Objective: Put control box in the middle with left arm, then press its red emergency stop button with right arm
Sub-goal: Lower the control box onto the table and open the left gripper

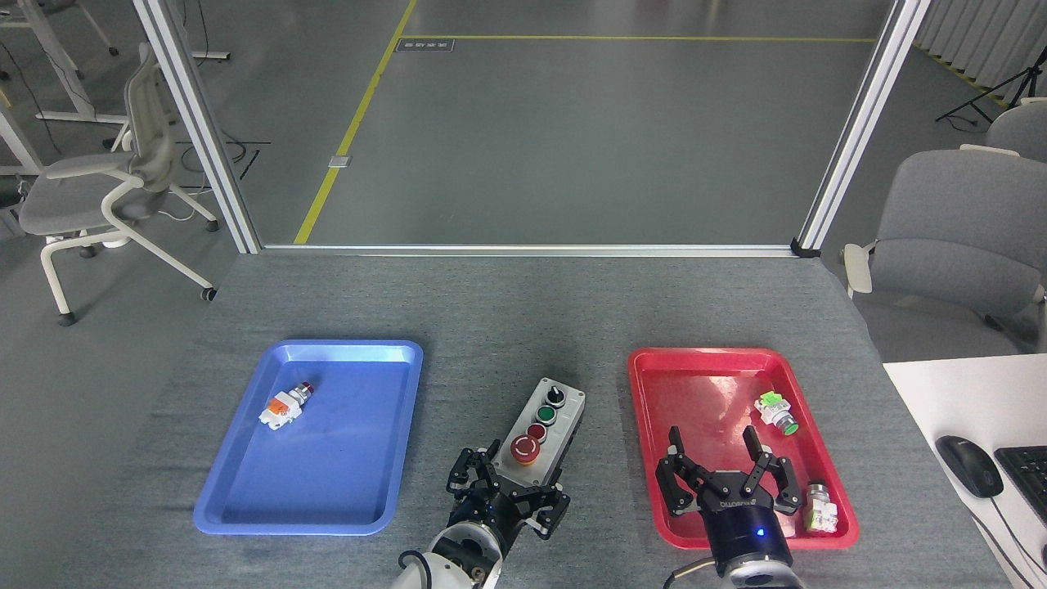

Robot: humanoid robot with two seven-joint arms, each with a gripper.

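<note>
My left gripper (509, 491) sits low at centre, fingers curled, closure indeterminate, white wrist below. My right gripper (724, 473) points forward, fingers spread apart, blue light lit on its body.

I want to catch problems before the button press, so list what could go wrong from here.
1. The left gripper holds only the near end of the control box, which lies skewed; it may pivot or slip.
2. The right gripper hovers open over the red tray; moving across, its fingers could catch the rim.
3. The red emergency stop button sits beside the left gripper, so the arms may collide.
</note>
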